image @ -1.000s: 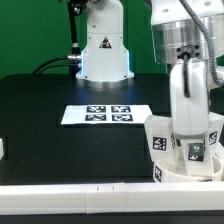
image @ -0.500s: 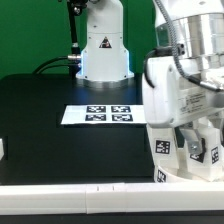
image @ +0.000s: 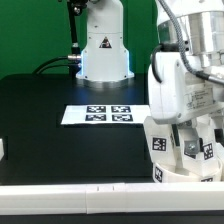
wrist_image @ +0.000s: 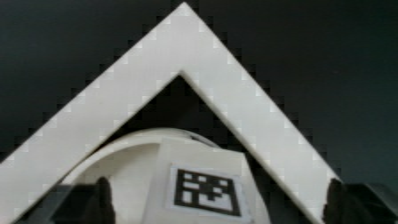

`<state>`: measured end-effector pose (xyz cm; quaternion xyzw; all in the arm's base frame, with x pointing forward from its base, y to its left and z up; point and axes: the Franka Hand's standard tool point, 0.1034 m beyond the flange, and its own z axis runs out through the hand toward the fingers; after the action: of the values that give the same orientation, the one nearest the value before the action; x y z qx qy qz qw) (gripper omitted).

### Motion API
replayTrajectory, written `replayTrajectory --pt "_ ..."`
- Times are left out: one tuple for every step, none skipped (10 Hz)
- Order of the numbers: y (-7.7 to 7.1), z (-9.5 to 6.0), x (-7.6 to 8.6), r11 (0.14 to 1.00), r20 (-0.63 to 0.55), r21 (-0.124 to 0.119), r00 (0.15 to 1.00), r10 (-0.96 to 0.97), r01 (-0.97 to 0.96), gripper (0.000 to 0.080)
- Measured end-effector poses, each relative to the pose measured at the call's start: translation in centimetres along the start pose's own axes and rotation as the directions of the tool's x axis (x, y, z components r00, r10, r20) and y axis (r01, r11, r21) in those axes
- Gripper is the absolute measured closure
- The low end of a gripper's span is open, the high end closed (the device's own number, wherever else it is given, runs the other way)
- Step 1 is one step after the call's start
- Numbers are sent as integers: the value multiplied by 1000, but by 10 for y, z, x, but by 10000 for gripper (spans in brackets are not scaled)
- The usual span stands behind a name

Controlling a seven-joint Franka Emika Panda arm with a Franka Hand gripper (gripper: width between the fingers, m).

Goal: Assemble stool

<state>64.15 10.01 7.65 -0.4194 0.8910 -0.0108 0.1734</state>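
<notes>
The white ring-shaped stool seat [image: 176, 175] lies at the front of the exterior view's right, with white tagged legs standing up from it. One leg [image: 158, 140] stands free on its left side. My gripper [image: 197, 142] reaches down over another leg [image: 203, 152], its fingers on either side of it. In the wrist view this leg [wrist_image: 199, 160] shows its black-and-white tag between my two dark fingers [wrist_image: 75, 200], which stand clear of its sides. The gripper [wrist_image: 214, 205] is opening around that leg.
The marker board [image: 105, 114] lies flat mid-table. A long white border rail [image: 80, 192] runs along the front edge, and two rails meet in a corner in the wrist view [wrist_image: 107, 95]. A small white block [image: 2, 148] sits at the exterior view's left. The arm's base [image: 103, 50] stands behind.
My wrist has turned over the leg: the hand showed its narrow side a second ago and now shows its broad side. The seat has shifted slightly.
</notes>
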Motion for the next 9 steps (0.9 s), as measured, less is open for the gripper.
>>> replayTrajectory --pt "-1 -8 -5 997 12 5 997 -72 72 170" --pt "-1 -15 -10 983 23 10 982 -186 186 154" --pt "-4 -27 -19 961 43 21 960 -276 275 154" --pt "-6 -32 -23 918 45 34 917 -395 394 151" --pt "-6 -29 -20 890 37 33 889 -456 455 150" --pt "-6 -28 -19 861 32 33 860 -509 508 150" --pt "-7 -29 -19 824 28 36 823 -567 566 150" --pt "-8 -32 -18 687 31 19 686 -727 727 150" --pt "-11 -39 -20 530 55 0 529 -847 848 150"
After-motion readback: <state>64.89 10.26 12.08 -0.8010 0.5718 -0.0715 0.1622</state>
